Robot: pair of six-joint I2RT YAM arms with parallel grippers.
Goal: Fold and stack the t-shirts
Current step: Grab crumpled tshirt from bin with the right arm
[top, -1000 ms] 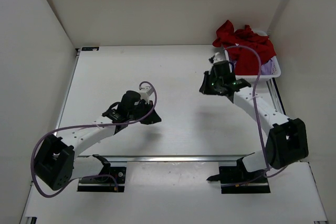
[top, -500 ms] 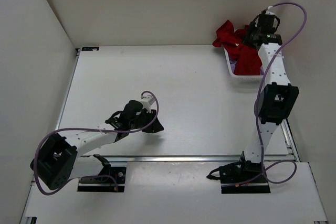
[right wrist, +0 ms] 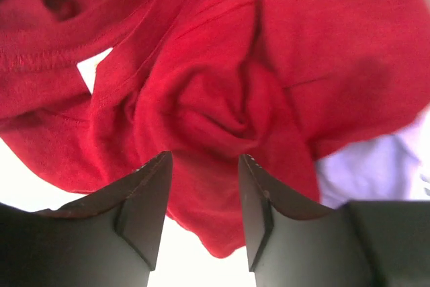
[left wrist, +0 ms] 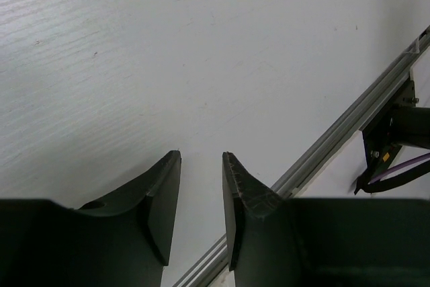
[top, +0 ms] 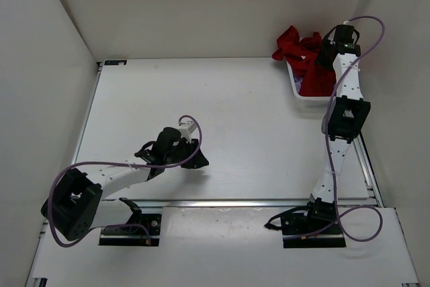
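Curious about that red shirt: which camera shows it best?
The right wrist view: the red shirt fills it, folds and seams clear. The top view shows it small, heaped in the basket; the left wrist view shows none.

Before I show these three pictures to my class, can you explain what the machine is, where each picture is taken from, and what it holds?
Two robot arms are bolted at the near edge of a white table. The wide picture looks down from above and behind them; the other two come from a camera on each wrist. The left gripper hangs open over bare table, holding nothing. The right gripper is open just above a crumpled red t-shirt, heaped with a lavender t-shirt in a white basket at the far right corner.
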